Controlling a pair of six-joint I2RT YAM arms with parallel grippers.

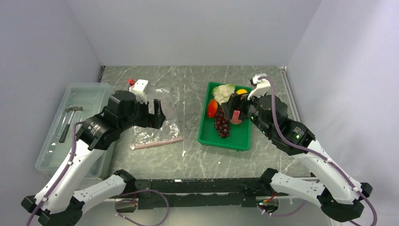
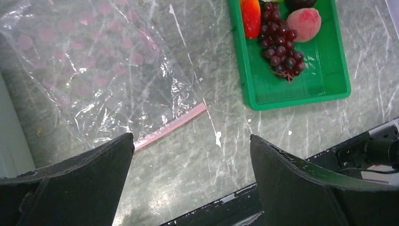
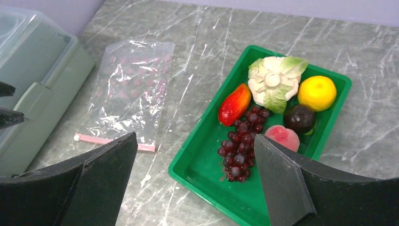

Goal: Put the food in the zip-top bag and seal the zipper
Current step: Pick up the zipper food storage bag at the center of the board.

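Both jaws stand wide and empty: right gripper above the small toy foods in the green plastic tray, left gripper above the clear crinkly zip-top bag beside that tray.

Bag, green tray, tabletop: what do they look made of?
Zip-top bag: thin clear plastic film, crinkled and glinting, with a pink zipper strip. Green tray: probably rigid moulded plastic, glossy, uniform colour. Tabletop: grey marble look with white veins; real stone or printed laminate, cannot tell.
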